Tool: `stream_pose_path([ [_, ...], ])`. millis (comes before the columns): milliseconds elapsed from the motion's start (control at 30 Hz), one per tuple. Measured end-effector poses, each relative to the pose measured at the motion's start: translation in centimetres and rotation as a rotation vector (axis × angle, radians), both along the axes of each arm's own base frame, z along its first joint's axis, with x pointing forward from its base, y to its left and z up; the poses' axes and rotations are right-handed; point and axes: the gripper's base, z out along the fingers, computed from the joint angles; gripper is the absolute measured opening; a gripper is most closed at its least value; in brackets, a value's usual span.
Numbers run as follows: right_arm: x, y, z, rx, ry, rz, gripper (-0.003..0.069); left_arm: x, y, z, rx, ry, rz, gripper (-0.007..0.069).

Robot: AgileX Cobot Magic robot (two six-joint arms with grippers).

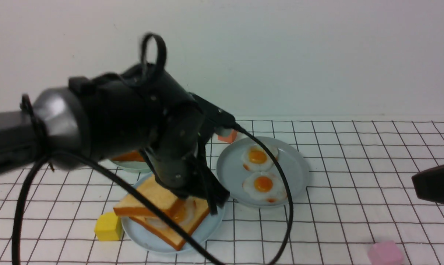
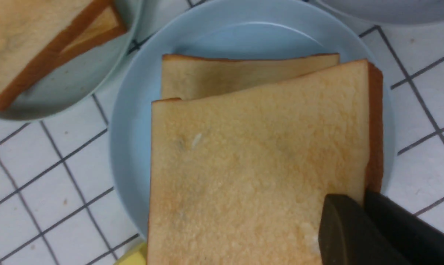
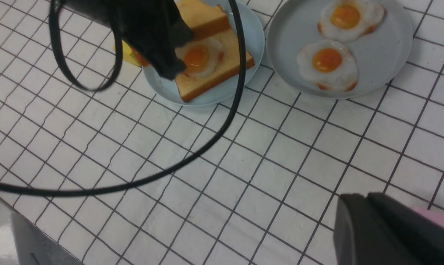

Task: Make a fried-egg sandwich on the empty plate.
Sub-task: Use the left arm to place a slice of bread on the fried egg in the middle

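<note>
The pale sky-blue plate (image 1: pixel 211 226) (image 2: pixel 133 110) (image 3: pixel 251 40) carries a toast slice (image 1: pixel 176 237) (image 3: pixel 214 77) with a toy fried egg (image 1: pixel 187 217) (image 3: pixel 198 59) on it. A second toast slice (image 1: pixel 148 198) (image 2: pixel 251 173) lies tilted over them. It covers the back and left part and leaves the egg showing. My left gripper (image 1: pixel 207 200) (image 2: pixel 363 197) is shut on this upper slice's edge. My right gripper (image 1: pixel 415 180) (image 3: pixel 367 195) is shut and holds nothing. It hovers at the right, well away from the plates.
A grey plate (image 1: pixel 299 165) (image 3: pixel 398 62) with two fried eggs stands right of the sandwich plate. A grey-green plate (image 1: pixel 133 166) (image 2: pixel 78 84) holding toast sits behind my left arm. Nearby lie a yellow block (image 1: pixel 108 226), an orange block (image 1: pixel 227 137) and a pink block (image 1: pixel 386 254). A black cable (image 1: pixel 286 206) hangs over the plates.
</note>
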Motion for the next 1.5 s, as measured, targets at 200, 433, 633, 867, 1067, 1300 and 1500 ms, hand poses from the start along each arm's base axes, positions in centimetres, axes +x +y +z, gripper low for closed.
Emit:
stream_pose_path([
  [200,-0.4,-0.1,0.0,-0.005,0.011,0.007,0.0064,0.2,-0.3,-0.8,-0.007,-0.087,-0.069,0.0017],
  [433,-0.6,0.1,0.0,0.021,0.035,0.021,0.0070,0.5,-0.3,-1.0,0.016,-0.116,-0.095,0.0017],
  [633,-0.8,0.1,0.0,0.023,0.046,0.026,0.0071,1.2,-0.7,-3.8,0.090,-0.074,-0.114,0.0017],
  [867,-0.9,0.1,0.0,0.022,0.053,0.030,0.0073,1.5,-1.0,-5.5,0.115,-0.038,-0.117,0.0017],
  [1067,-0.9,0.1,0.0,0.021,0.055,0.031,0.0074,1.3,-1.2,-5.7,0.079,-0.012,-0.094,0.0072],
  [1300,-0.9,0.1,0.0,0.022,0.054,0.031,0.0082,1.0,-1.1,-5.8,0.076,0.019,-0.069,0.0275],
  [1500,-0.9,0.1,0.0,0.022,0.053,0.030,0.0089,0.5,-0.9,-4.2,0.030,0.016,-0.036,0.0382],
])
